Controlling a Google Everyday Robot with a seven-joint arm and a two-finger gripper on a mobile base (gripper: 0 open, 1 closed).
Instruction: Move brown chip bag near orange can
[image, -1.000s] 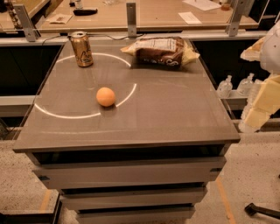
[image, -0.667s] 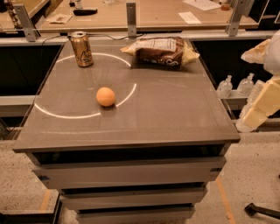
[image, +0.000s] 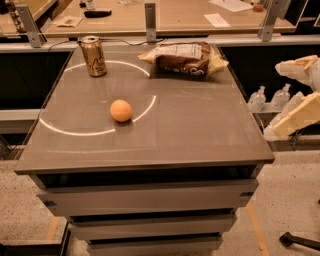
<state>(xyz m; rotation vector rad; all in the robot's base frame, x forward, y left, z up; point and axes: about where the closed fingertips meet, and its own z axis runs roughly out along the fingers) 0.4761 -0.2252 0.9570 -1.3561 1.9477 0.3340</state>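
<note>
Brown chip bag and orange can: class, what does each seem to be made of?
Brown chip bag: probably thin plastic film, crinkled and slightly shiny. Orange can: likely metal, with a golden sheen and a silver top. The pincer hangs beyond the right edge of the table, touching neither.

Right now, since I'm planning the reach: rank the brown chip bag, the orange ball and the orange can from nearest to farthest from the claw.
The claw hangs off the right side of the table.
1. brown chip bag, back right of the top.
2. orange ball, left of centre.
3. orange can, back left corner.
</note>
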